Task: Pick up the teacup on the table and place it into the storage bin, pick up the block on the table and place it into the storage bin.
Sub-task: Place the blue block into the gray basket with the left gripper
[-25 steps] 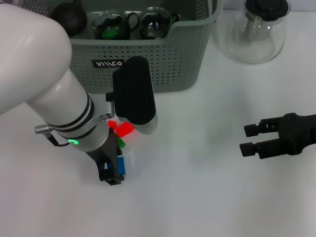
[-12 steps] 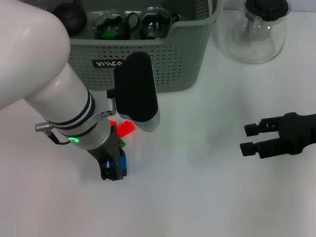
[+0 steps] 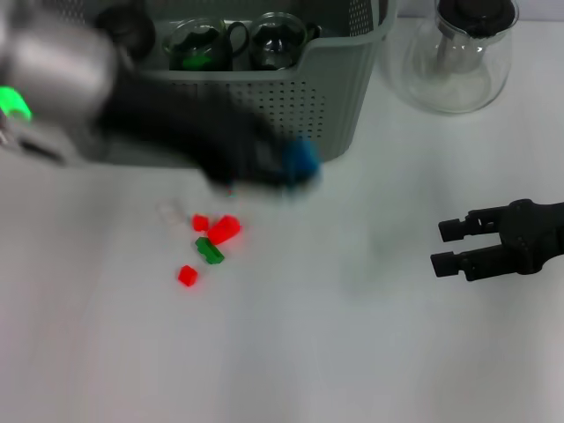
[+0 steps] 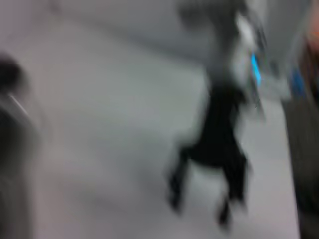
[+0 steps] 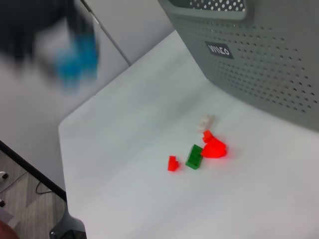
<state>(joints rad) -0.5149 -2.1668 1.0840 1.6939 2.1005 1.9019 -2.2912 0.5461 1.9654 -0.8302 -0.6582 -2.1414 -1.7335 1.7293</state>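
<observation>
A: Head view, what's there?
B: Blurred left hand (image 3: 286, 167) at upper centre holding a small blue block (image 3: 302, 159), before the grey-green perforated plastic storage bin (image 3: 291, 97). Two glass teacups (image 3: 201, 44) inside. On the white counter (image 3: 335, 335): three red blocks (image 3: 224, 229), one green block (image 3: 210, 250).
A: Right hand (image 3: 447, 245)?
B: Right edge, fingers apart, empty.
A: Wrist views?
B: Left: too blurred. Right: same four blocks, bin upper right.

The left arm (image 3: 62, 75) is showing grey with a glowing green light; the right gripper (image 3: 454, 245) is showing matte black.
</observation>
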